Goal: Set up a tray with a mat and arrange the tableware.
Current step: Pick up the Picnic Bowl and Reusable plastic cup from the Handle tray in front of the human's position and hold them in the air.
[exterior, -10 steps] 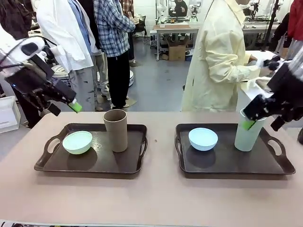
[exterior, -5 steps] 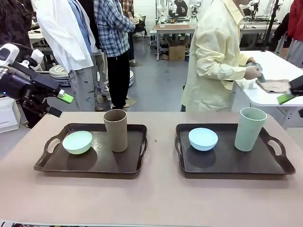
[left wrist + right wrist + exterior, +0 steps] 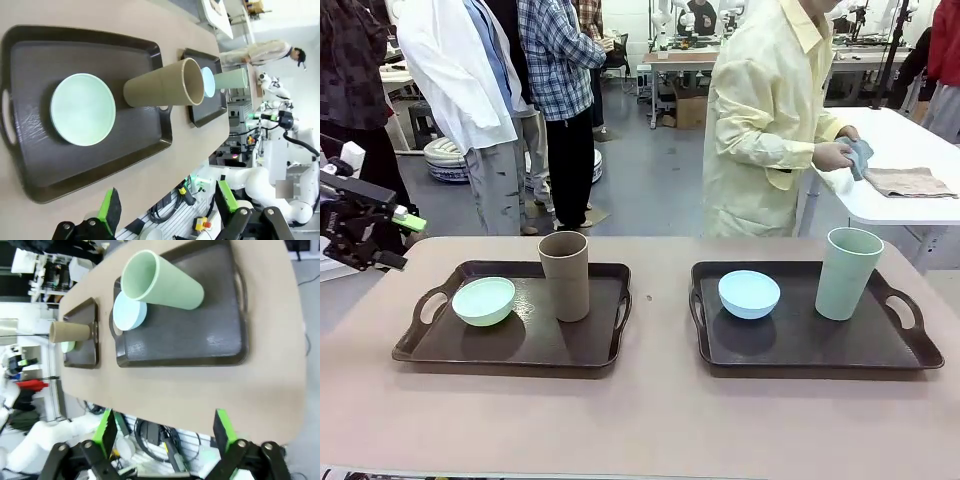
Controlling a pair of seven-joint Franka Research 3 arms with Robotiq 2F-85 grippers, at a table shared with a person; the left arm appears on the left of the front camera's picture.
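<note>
1. While the left tool (image 3: 400, 241) hung off the far left corner of the surface (image 3: 650, 420), its jaws stood wide apart with nothing between them. The right tool (image 3: 164, 435), looking down over the right tray (image 3: 820, 366), was likewise spread wide and empty.
2. On the left tray (image 3: 510, 362) the brown tumbler (image 3: 565, 275) stood upright toward the far side. The mint green bowl (image 3: 483, 300) sat left of it, near but apart.
3. On the right tray the light blue bowl (image 3: 749, 293) sat toward the left and the pale green tumbler (image 3: 847, 272) stood upright toward the right, well apart from the bowl.
4. All four vessels looked empty, judging by the open mouths that the views showed. Whether a mat lined either tray I could not tell.
5. By their matte, plastic-like look, the pieces were probably light and stiff, and not easily broken.
6. Each tumbler was tall for its foot, so a nudge near the rim would likely have tipped it. The safer hold seemed to be around the body, at mid-height or lower.
7. Each bowl's shallow curved wall gave little to squeeze from outside. Pinching the rim, one finger inside and one outside, looked the surer grip, though the smooth wall might have slipped.
</note>
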